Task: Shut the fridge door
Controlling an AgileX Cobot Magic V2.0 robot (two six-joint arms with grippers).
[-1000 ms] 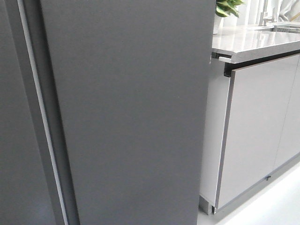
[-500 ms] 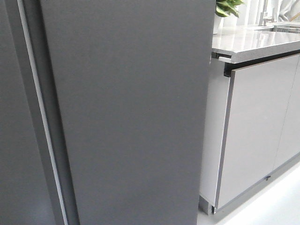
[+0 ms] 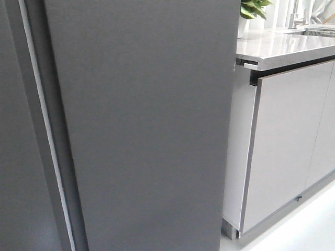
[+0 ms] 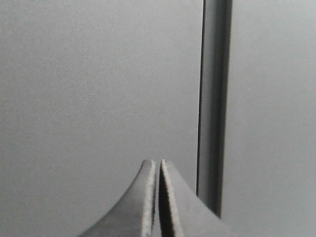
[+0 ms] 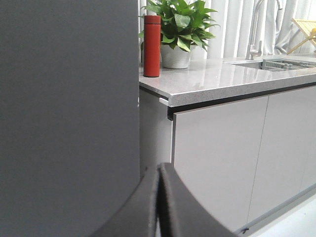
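Note:
The fridge door (image 3: 146, 125) fills most of the front view as a matte dark grey face; its white inner lining is hidden. Its right edge also shows in the right wrist view (image 5: 69, 118). My right gripper (image 5: 160, 168) is shut and empty, close in front of the door's right edge. My left gripper (image 4: 158, 164) is shut and empty, close to a dark grey face beside a vertical seam (image 4: 213, 108). I cannot tell which side of that seam is the door. Neither gripper shows in the front view.
A thin silver strip (image 3: 44, 130) and a neighbouring dark panel (image 3: 15, 157) lie left of the door. Pale grey cabinet fronts (image 3: 282, 141) under a stone counter (image 5: 222, 76) stand to the right. A red bottle (image 5: 152, 45), a potted plant (image 5: 177, 29) and a sink tap (image 5: 256, 29) are on the counter.

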